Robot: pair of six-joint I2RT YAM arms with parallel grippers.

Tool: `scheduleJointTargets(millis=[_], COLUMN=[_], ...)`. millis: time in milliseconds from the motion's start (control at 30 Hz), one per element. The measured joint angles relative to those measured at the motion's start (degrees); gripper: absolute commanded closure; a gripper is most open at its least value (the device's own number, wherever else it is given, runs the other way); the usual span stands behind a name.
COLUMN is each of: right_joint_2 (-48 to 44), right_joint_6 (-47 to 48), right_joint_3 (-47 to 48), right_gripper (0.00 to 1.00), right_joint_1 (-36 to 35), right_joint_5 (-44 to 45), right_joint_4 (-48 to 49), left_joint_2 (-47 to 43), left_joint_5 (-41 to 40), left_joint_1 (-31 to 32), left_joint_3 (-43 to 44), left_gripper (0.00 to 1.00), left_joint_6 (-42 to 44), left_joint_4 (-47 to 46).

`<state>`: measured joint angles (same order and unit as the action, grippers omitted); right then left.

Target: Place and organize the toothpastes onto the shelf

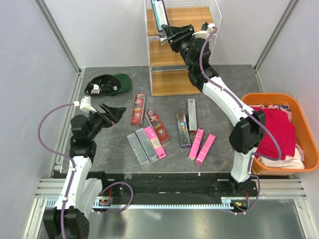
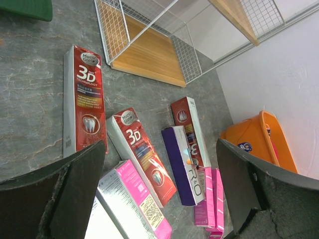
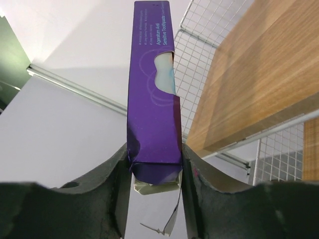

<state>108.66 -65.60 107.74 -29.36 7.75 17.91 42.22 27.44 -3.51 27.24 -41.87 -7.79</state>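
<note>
The top camera looked down from high behind the near edge of the table [image 1: 234, 84], taking all of it in, with the shelf [image 1: 169, 82] at upper centre. The left wrist camera sat low, looking past the left hand [image 2: 160, 144] across the cartons [image 2: 83, 99] toward the shelf's bottom board, all shared with the top view. The right wrist camera looked upward, close on a purple carton [image 3: 152, 89], with shelf boards at right.
</note>
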Motion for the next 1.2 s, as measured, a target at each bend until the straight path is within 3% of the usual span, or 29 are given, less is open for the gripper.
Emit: scheduleJointTargets(millis=[200,300,500,900,1200], right_joint_2=[2.71,4.24,6.60,6.14,-9.44], right_joint_6=[-1.22,-1.14,-1.25,2.89,12.07], right_joint_3=[4.72,7.63,11.98,9.77,-7.45], right_gripper=[0.27,0.23,0.22,0.22,0.19], right_joint_1=[-0.81,-1.27,-1.66,-1.66,-1.68], right_joint_5=[3.56,4.83,5.16,3.58,2.71], right_joint_4=[-1.49,-2.58,-3.45,-4.79,-4.61], left_joint_2=[-0.55,-0.92,-1.57,-2.69,-2.75], left_joint_5=[0.13,0.13,0.17,0.17,0.26], left_joint_1=[0.00,0.00,0.00,0.00,0.00], left_joint_3=[-0.44,-0.44,-0.44,-0.44,-0.44], left_gripper=[0.02,0.02,0.02,0.02,0.00], left_joint_6=[-0.02,-0.02,-0.02,-0.02,0.00], left_joint_4=[0.09,0.09,0.28,1.53,2.10])
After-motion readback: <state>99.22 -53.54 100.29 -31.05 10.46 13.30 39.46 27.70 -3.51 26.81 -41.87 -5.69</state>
